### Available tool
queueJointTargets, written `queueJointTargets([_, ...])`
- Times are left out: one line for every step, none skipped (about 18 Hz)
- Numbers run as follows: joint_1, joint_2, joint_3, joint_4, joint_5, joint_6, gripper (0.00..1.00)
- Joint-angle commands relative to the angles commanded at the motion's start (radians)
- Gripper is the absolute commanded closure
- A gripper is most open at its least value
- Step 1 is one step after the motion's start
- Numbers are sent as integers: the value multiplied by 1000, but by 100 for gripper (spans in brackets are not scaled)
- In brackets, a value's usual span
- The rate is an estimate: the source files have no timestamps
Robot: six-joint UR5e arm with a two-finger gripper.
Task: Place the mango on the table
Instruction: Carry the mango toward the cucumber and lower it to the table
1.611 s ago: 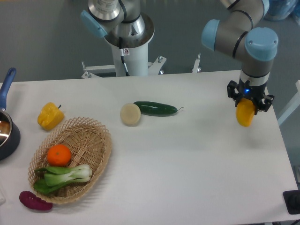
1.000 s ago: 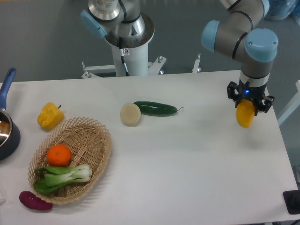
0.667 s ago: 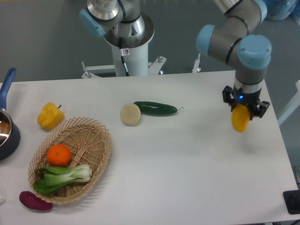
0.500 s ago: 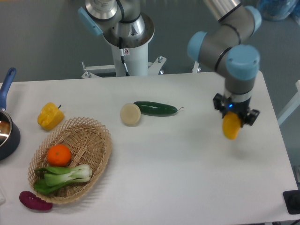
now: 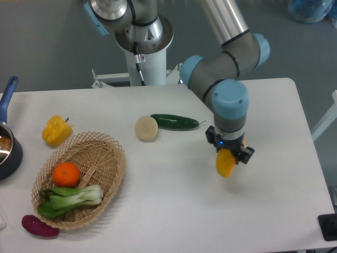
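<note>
- The claw [image 5: 228, 153] is pointing straight down over the table [image 5: 174, 211], and its two fingers are clenching the upper end of the mango [image 5: 225, 163].
- The mango is hanging below the claw with its long axis nearly upright, yellow-orange, its lower end still clear of the white surface.
- A faint shadow is lying on the table just beside the fruit's lower end, on the right of the claw.
- The arm's grey wrist with a blue cap [image 5: 229, 100] is standing directly above the claw, and the silver forearm is rising up and away toward the rear.
- A dark green cucumber [image 5: 175, 122] is lying on the table to the left of the claw and a little farther back, well apart from the mango.
- A pale round vegetable [image 5: 146, 128] is touching the cucumber's left end, farther left of the claw.
- A wicker basket [image 5: 108, 155] is sitting far left of the claw, holding an orange [image 5: 66, 174] and a bok choy [image 5: 73, 198].
- A yellow bell pepper [image 5: 56, 130] is resting on the table beyond the basket, far left of the claw.
- A purple vegetable [image 5: 39, 226] is lying just beside the basket's near edge.
- A dark pan with a blue handle [image 5: 7, 137] is showing at the far left border.
</note>
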Motion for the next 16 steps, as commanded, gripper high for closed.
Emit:
queueJointTargets([-8, 0, -14, 12, 0, 0, 63])
queueJointTargets([-9, -2, -25, 18, 0, 0, 62])
queueJointTargets([-11, -3, -31, 17, 0, 0, 58])
queueJointTargets([-14, -8, -35, 19, 2, -2, 56])
queueJointTargets([-14, -11, -37, 19, 2, -8, 54])
queueJointTargets([-15, -12, -37, 19, 0, -14, 51])
queueJointTargets([-15, -14, -37, 19, 0, -14, 48])
queueJointTargets([-15, -14, -37, 19, 0, -14, 45])
queueJointTargets([-23, -14, -35, 19, 0, -14, 42])
queueJointTargets([-25, -17, -35, 19, 0, -14, 36])
queueJointTargets([-25, -17, -35, 19, 0, -12, 29])
queueJointTargets([-25, -18, -35, 19, 0, -9, 8])
queueJointTargets([-25, -18, -35, 19, -2, -14, 0])
queueJointTargets([-25, -18, -34, 17, -2, -15, 0])
queueJointTargets([-25, -24, -34, 23, 0, -14, 0])
queueJointTargets([-25, -29, -32, 26, 0, -14, 0])
